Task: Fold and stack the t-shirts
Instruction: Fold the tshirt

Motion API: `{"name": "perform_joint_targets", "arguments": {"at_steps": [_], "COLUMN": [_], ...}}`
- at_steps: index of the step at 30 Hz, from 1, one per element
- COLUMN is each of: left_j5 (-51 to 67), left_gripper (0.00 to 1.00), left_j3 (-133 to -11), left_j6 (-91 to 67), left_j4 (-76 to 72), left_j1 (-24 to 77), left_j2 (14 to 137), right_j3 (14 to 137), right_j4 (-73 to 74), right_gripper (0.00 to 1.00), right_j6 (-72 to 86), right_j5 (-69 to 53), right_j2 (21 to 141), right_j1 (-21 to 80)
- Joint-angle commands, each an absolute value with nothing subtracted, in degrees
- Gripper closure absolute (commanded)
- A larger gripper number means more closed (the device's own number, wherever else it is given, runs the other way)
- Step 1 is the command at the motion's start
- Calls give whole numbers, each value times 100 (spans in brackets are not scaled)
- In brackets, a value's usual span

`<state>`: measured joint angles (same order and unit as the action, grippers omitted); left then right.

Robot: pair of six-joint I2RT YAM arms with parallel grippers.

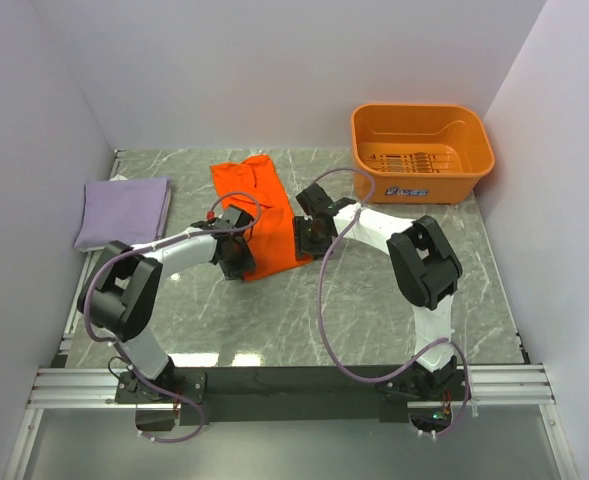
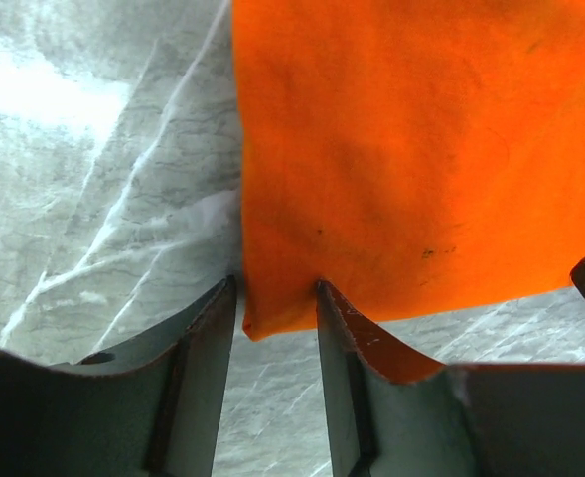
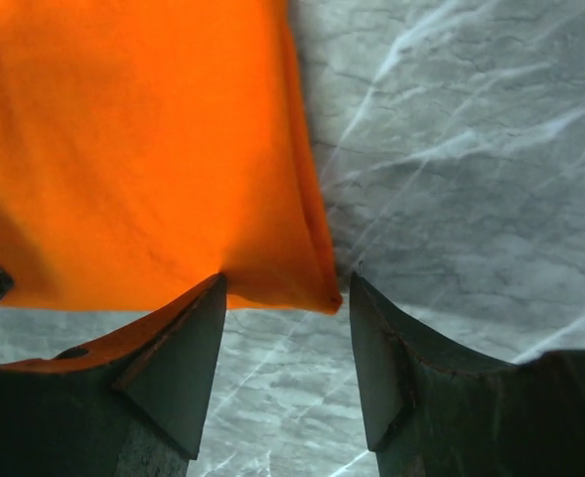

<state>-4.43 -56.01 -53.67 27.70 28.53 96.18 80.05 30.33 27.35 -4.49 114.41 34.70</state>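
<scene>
— What do the arms (image 1: 179, 250) look like?
— White tubes, fat black joints (image 1: 426, 262). Purple cables (image 1: 323, 300) loop behind the left pincer (image 2: 276, 285) and right pincer (image 3: 287, 278).
— Their fingers (image 2: 198, 397)?
— Dark grey, pointy.

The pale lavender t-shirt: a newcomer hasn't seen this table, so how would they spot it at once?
Start at the grey marble table and go to its left edge, by the wall. There lies the pale lavender cloth t-shirt, folded flat. It is the only purple cloth; the other cloth t-shirt and the rigid plastic basket are bright orange.
</scene>
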Motion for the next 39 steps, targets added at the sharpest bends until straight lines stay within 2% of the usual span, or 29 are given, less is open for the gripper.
{"name": "perform_joint_targets", "arguments": {"at_steps": [1, 10, 17, 18, 21, 22, 24, 25, 32, 39], "left_j5": [-545, -431, -290, -238, -167, -123, -62, 43, 324, 887], "left_gripper": [57, 61, 63, 64, 70, 78, 90, 99, 99, 99], "left_j3": [-5730, -5862, -5898, -5880, -5801, -5792, -5757, -5713, -5143, -4536], "left_j6": [-5274, -5168, -5098, -5080, -5045, -5036, -5001, -4940, -4737, -5272], "left_j4": [3014, 3340, 3472, 3419, 3331, 3322, 3322, 3287, 3831, 4587], "left_j1": [2927, 2979, 3006, 3015, 3006, 3015, 3006, 3015, 3234, 4340], "left_j2": [9870, 10292, 10538, 10538, 10529, 10538, 10468, 10416, 9048, 7367], "right_j3": [8217, 8472, 8613, 8622, 8605, 8552, 8499, 8490, 7929, 6103], "right_j4": [3357, 3832, 3920, 3929, 3850, 3824, 3797, 3832, 4358, 4991], "right_gripper": [41, 46, 57, 59, 76, 84, 92, 100, 100, 100], "right_j6": [2707, 2663, 2602, 2593, 2531, 2505, 2479, 2470, 2224, 2118], "right_j5": [-123, -9, -61, -88, -193, -219, -264, -298, -501, -800], "right_j2": [11531, 11804, 12014, 12032, 12024, 11997, 11874, 11778, 10724, 9028], "right_j1": [3489, 3638, 3691, 3683, 3700, 3691, 3700, 3700, 3691, 4095]}}
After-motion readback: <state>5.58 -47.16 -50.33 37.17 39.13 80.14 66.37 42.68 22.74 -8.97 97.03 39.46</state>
